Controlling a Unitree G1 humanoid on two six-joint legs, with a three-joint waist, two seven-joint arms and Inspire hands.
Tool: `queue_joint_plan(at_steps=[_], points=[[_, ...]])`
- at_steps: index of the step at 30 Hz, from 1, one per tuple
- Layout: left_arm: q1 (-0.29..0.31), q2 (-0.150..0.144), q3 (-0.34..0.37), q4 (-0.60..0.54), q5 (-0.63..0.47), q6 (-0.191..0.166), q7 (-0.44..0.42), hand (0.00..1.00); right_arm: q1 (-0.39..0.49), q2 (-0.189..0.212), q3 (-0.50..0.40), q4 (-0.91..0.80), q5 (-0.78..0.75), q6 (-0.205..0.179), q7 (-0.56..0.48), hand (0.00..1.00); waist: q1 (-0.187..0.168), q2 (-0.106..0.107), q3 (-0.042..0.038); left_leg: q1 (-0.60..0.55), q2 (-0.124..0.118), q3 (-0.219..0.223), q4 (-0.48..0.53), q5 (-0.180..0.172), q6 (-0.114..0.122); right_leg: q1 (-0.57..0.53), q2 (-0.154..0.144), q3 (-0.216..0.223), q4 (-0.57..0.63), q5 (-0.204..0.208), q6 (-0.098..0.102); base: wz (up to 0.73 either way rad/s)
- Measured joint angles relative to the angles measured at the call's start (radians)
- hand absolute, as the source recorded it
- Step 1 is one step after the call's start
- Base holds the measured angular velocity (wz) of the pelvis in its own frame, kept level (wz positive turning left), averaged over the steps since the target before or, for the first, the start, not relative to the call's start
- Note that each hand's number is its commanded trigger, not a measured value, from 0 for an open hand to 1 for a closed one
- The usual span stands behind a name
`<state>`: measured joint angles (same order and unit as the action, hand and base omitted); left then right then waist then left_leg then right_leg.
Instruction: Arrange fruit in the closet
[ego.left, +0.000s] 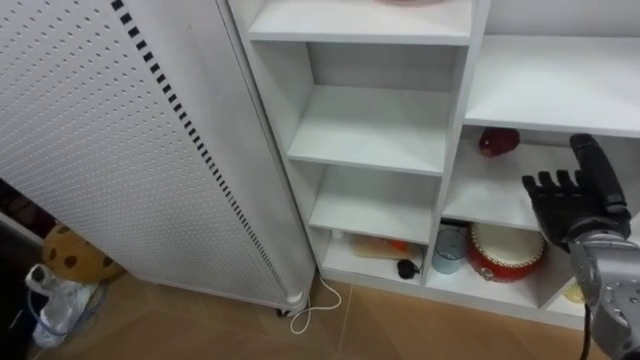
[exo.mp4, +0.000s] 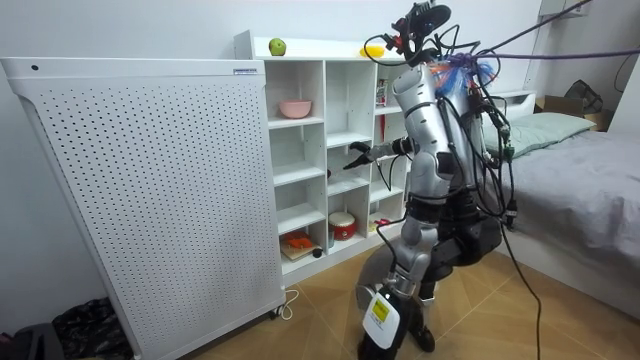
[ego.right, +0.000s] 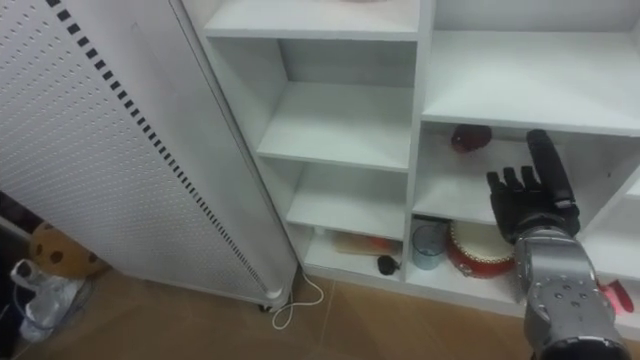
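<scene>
A dark red fruit (ego.left: 497, 141) lies at the back of a middle shelf on the right side of the white closet (ego.left: 378, 128). My right hand (ego.left: 575, 205) is raised in front of that compartment, just right of and below the fruit, open with straight fingers and holding nothing. In the room view the same hand (exo.mp4: 362, 155) reaches toward the shelves at chest height. A green apple (exo.mp4: 277, 46) and a yellow fruit (exo.mp4: 373, 50) sit on top of the closet. I stand facing the closet, close to it.
A big white perforated panel (ego.left: 120, 150) leans left of the closet. The bottom shelf holds a red round tin (ego.left: 506, 250), a blue cup (ego.left: 449, 250), a small black ball (ego.left: 407, 268) and an orange item (ego.left: 380, 246). A pink bowl (exo.mp4: 295, 108) sits higher up. A bed (exo.mp4: 580, 170) is behind me.
</scene>
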<state>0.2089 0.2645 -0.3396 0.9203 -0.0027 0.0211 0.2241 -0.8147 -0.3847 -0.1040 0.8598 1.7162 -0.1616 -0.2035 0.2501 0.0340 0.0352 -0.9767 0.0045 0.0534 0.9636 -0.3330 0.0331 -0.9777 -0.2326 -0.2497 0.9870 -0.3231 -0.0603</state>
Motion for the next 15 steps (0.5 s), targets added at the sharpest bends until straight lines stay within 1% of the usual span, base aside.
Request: queue_joint_plan(at_steps=[3, 5, 6, 7, 8, 9, 10, 11, 12, 13, 14, 15], points=[[0.001, 0.001, 0.001, 0.003, 0.007, 0.002, -0.016, 0.0, 0.018, 0.0, -0.006, 0.058, 0.013, 0.004, 0.045, 0.0, 0.001, 0.0, 0.001, 0.051, -0.001, 0.001, -0.033, 0.001, -0.001, 0.045, 0.004, 0.002, -0.031, 0.002, 0.004, -0.05], [0.0, 0.0, 0.002, 0.006, 0.007, 0.004, -0.023, 0.0, 0.029, -0.001, -0.01, 0.11, 0.009, 0.012, 0.079, 0.0, -0.001, -0.001, 0.002, 0.087, -0.001, 0.003, -0.068, 0.006, -0.003, 0.079, 0.008, 0.001, -0.062, 0.01, 0.009, -0.08], [-0.001, 0.0, 0.004, 0.012, 0.007, 0.003, -0.031, 0.0, 0.052, -0.002, -0.014, 0.127, 0.004, 0.016, 0.104, 0.0, -0.002, -0.001, 0.0036, 0.116, -0.001, 0.004, -0.091, 0.01, -0.004, 0.107, 0.013, 0.001, -0.086, 0.018, 0.012, -0.07], [-0.001, 0.0, 0.007, 0.025, 0.007, 0.003, -0.042, 0.0, 0.074, -0.002, -0.023, 0.166, -0.011, 0.03, 0.135, 0.0, -0.005, -0.002, 0.0048, 0.149, -0.001, 0.004, -0.115, 0.013, -0.003, 0.139, 0.02, -0.001, -0.111, 0.022, 0.016, -0.07], [-0.001, 0.0, 0.008, 0.033, 0.008, 0.004, -0.044, 0.0, 0.084, -0.002, -0.026, 0.192, -0.023, 0.037, 0.149, 0.0, -0.006, -0.003, 0.0053, 0.167, -0.001, 0.004, -0.128, 0.014, -0.003, 0.157, 0.023, -0.003, -0.126, 0.024, 0.017, -0.05], [-0.001, 0.0, 0.014, 0.047, 0.008, 0.005, -0.051, 0.0, 0.105, -0.005, -0.028, 0.242, -0.045, 0.049, 0.167, 0.0, -0.013, -0.004, 0.0063, 0.198, -0.001, 0.001, -0.154, 0.016, -0.006, 0.192, 0.03, -0.011, -0.157, 0.03, 0.019, 0.0], [-0.002, -0.001, 0.024, 0.052, 0.009, 0.007, -0.057, 0.0, 0.117, -0.007, -0.026, 0.262, -0.059, 0.053, 0.175, 0.0, -0.013, -0.005, 0.0067, 0.21, 0.0, -0.001, -0.168, 0.019, -0.006, 0.208, 0.032, -0.016, -0.174, 0.034, 0.02, 0.0], [-0.009, -0.001, 0.033, 0.067, 0.009, 0.012, -0.063, 0.0, 0.149, -0.008, -0.025, 0.295, -0.091, 0.056, 0.191, 0.0, -0.02, -0.008, 0.009, 0.238, 0.002, -0.001, -0.194, 0.026, -0.001, 0.238, 0.039, -0.022, -0.204, 0.044, 0.016, 0.0], [-0.018, -0.002, 0.048, 0.087, 0.008, 0.014, -0.071, 0.0, 0.19, -0.008, -0.023, 0.327, -0.124, 0.065, 0.208, 0.0, -0.022, -0.013, 0.0118, 0.271, 0.009, 0.0, -0.22, 0.031, -0.001, 0.272, 0.044, -0.026, -0.231, 0.049, 0.016, 0.0], [-0.023, -0.002, 0.066, 0.106, 0.009, 0.014, -0.081, 0.0, 0.23, -0.01, -0.004, 0.359, -0.159, 0.078, 0.221, 0.0, -0.024, -0.016, 0.014, 0.307, 0.008, 0.001, -0.247, 0.033, -0.001, 0.308, 0.047, -0.027, -0.256, 0.051, 0.021, 0.0], [-0.025, -0.002, 0.072, 0.114, 0.012, 0.013, -0.082, 0.0, 0.248, -0.01, 0.009, 0.376, -0.18, 0.086, 0.23, 0.0, -0.027, -0.017, 0.0141, 0.326, 0.008, 0.001, -0.261, 0.033, -0.001, 0.324, 0.05, -0.027, -0.269, 0.053, 0.023, 0.0], [-0.028, -0.002, 0.09, 0.124, 0.015, 0.016, -0.083, 0.0, 0.284, -0.011, 0.027, 0.414, -0.228, 0.102, 0.248, 0.0, -0.04, -0.017, 0.0139, 0.357, 0.007, 0.001, -0.287, 0.035, -0.001, 0.356, 0.055, -0.03, -0.295, 0.056, 0.028, 0.03]])
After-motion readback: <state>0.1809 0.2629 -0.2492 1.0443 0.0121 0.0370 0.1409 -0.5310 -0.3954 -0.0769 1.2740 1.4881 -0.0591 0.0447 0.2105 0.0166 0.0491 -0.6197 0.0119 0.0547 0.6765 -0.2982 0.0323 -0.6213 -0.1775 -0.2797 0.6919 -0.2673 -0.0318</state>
